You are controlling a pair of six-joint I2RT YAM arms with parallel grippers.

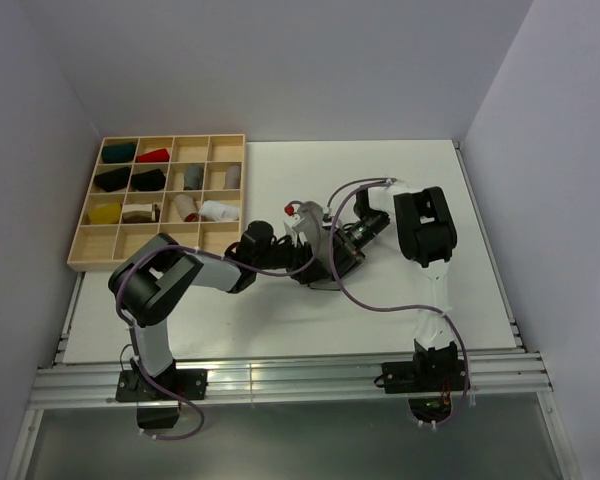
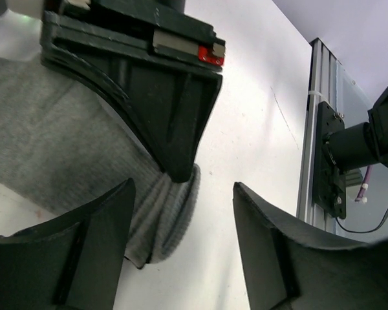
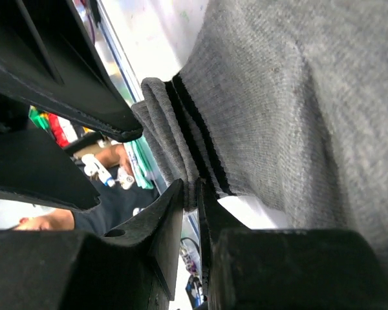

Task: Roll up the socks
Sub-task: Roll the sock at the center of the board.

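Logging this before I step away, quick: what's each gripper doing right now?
Left gripper: open, gripping nothing.
Right gripper: closed on the grey striped sock, at its cuff.

Lab robot cell: plain white walls, aluminium rails, sorting tray.

The grey sock is cut off by the left wrist view's left edge and the right wrist view's right edge.

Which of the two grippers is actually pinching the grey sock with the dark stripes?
The right gripper: its jaws are pinched shut on the folded cuff of the grey striped fabric sock. The left gripper stands open, fingers apart.
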